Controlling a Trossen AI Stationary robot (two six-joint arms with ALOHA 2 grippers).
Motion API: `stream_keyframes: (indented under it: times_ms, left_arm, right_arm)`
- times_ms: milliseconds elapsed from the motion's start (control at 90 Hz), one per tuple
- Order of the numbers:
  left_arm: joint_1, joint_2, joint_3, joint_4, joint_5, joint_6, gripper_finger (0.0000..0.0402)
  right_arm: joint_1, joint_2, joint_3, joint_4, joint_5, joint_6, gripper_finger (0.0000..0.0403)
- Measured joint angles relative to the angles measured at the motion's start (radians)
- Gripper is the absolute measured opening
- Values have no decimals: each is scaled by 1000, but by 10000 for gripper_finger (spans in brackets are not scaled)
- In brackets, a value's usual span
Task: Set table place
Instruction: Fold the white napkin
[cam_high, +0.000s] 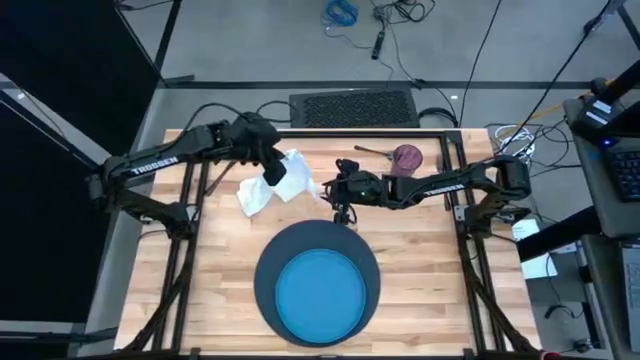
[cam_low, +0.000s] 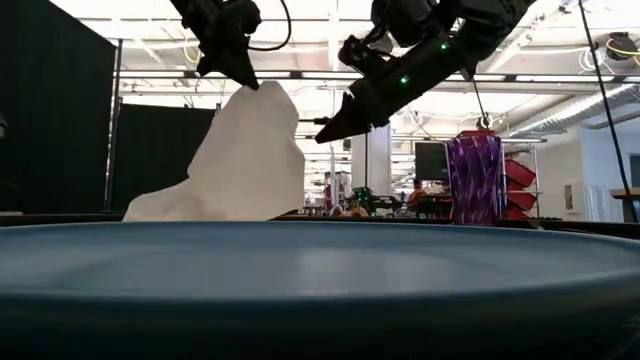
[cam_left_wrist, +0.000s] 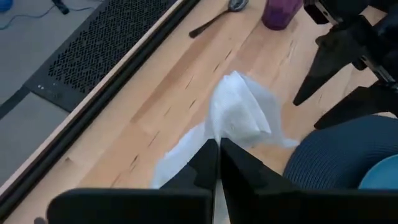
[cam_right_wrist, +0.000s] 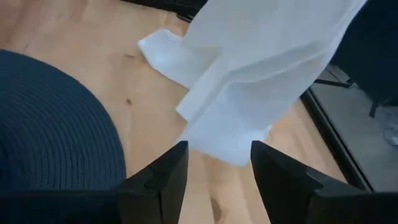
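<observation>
Closed on a top corner of the white napkin (cam_high: 272, 184), the left gripper (cam_high: 274, 172) lifts it so its lower end trails on the table (cam_high: 200, 290) at about ten o'clock from the mat (cam_high: 266, 268). Right gripper (cam_high: 338, 190), jaws parted and empty, hovers just beside the cloth (at the mat's twelve o'clock). Done so far: blue plate (cam_high: 320, 296) sits centred on the navy mat. Left, I judge: napkin placement, then the spoon (cam_high: 373, 151) and purple cup (cam_high: 406, 158), both at the far edge. Fork and knife are not clearly visible. Napkin looks crumpled and limp.

left end effector (cam_high: 273, 172): fingers clamped, raised | right end effector (cam_high: 335, 190): fingers apart, raised
</observation>
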Motion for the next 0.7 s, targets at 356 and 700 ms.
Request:
stream_keyframes:
  times_ms: [356,700]
  left_arm:
    - [-1,0,0,45,0,0,0]
    - [0,0,-1,103,0,0,0]
  right_arm:
    - [-4,38,-1,44,-21,7,183]
    - [-4,48,-1,68,-55,55,183]
